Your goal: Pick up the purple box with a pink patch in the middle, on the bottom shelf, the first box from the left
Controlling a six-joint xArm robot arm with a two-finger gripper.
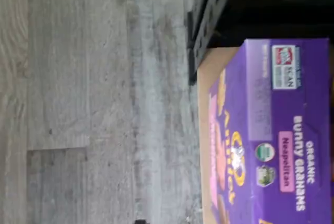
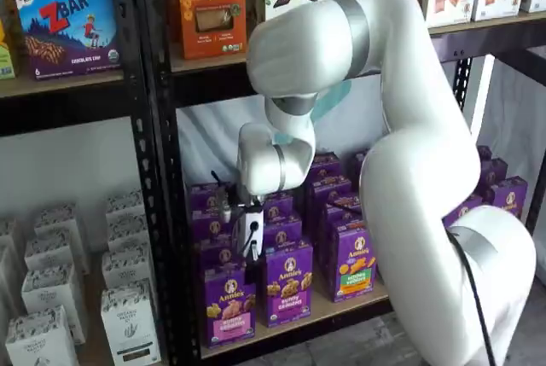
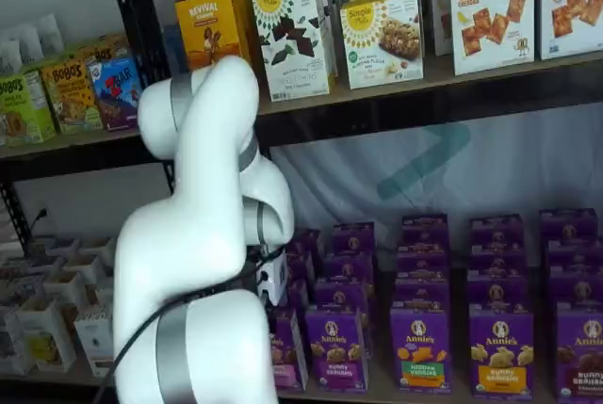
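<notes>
The purple box with a pink band across its lower front stands upright at the left end of the bottom shelf. In the wrist view I see its top, with a pink "Neapolitan" patch, at the edge of the tan board. My gripper hangs just above this box, in front of the purple boxes behind it. Its jaws stand wide with nothing held. In a shelf view the arm covers most of the box, and the gripper's white body shows above it.
To the right stand a like purple box with a purple-blue label and one with a green patch, with more rows behind. A black perforated upright rises left of the box. White boxes fill the neighbouring rack. Grey floor lies below.
</notes>
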